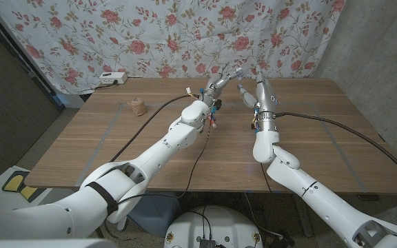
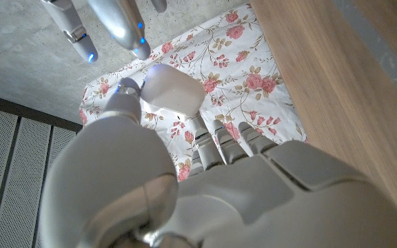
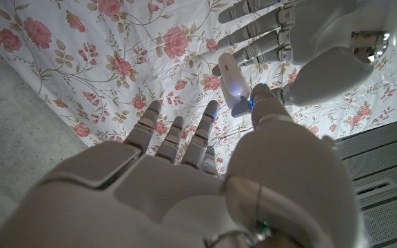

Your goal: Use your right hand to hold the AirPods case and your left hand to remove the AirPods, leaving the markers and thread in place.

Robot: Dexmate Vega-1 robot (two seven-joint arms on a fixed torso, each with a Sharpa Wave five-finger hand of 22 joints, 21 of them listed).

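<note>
over the wooden table (image 1: pixel 185 148) (floral backdrop), left hand (image 2: pixel 185 193) seemingly holds airpods case (image 2: pixel 173 91)

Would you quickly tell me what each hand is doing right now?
Left hand: pinching the white AirPods case at its fingertips.
Right hand: fingers apart, a fingertip at the case; whether it grips cannot be told.

Matt wooden table (image 1: pixel 309 138), glossy plastic AirPods case (image 2: pixel 172 89), printed cloth backdrop (image 1: pixel 150 34)
</note>
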